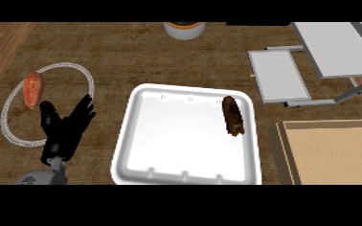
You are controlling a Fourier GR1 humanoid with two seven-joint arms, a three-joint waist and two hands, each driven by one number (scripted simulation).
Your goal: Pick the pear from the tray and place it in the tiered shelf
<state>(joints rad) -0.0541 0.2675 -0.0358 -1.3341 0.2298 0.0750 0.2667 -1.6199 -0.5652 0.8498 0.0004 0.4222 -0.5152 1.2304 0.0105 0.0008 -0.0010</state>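
Pear [232, 115]: dark brown, elongated, lying on its side near the right rim of the tray, long axis running roughly top to bottom of the frame, right of centre.

Tray [145, 139]: white, squarish, rounded corners, raised rim, lower centre of the frame.

Tiered shelf [322, 57]: grey, two flat levels on a grey frame, upper right of the frame, well apart from the pear.

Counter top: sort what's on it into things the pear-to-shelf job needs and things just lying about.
Needed:
- brown pear, at the tray's right side
- white tray
- grey tiered shelf

Lying about:
- orange food item on the ringed plate
- pot at the far edge
- tan open box
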